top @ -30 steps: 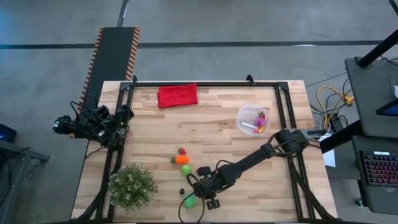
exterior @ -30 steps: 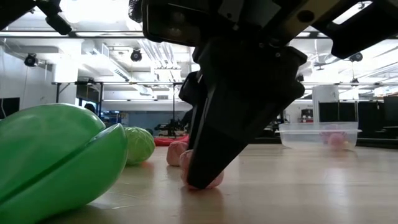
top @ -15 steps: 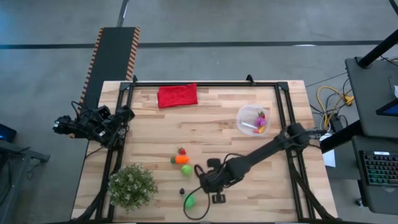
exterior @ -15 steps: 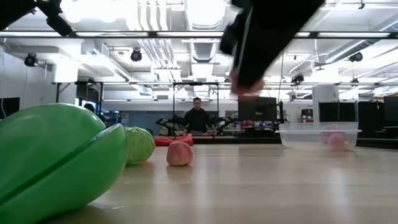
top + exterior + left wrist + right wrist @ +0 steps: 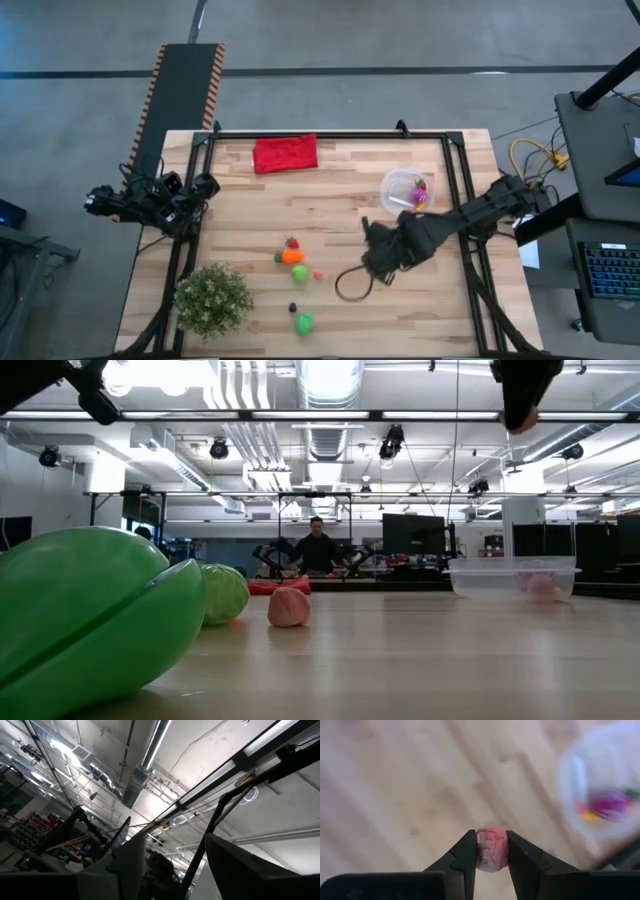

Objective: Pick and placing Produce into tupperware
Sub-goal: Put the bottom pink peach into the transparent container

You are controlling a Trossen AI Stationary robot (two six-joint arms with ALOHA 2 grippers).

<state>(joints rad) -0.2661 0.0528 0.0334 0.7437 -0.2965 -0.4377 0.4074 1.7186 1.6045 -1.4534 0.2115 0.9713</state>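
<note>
Right wrist view shows my right pincer (image 5: 490,851) clamped on a pink piece of produce (image 5: 491,849) above the wooden table (image 5: 330,200), with the clear tupperware (image 5: 406,192) near, holding magenta and yellow pieces. My left pincer (image 5: 200,186) waits at the table's left edge, fingers spread

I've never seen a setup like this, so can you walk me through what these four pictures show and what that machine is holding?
Two robot arms work at a wooden table. One camera looks down from above, one sits at table height, and one rides on each wrist. The right gripper, out over the table, pinches a pink toy piece near the clear tub, which already holds some pieces. The left gripper waits at the table's left edge. More toy produce, a potted plant and a red cloth lie on the table.
</note>
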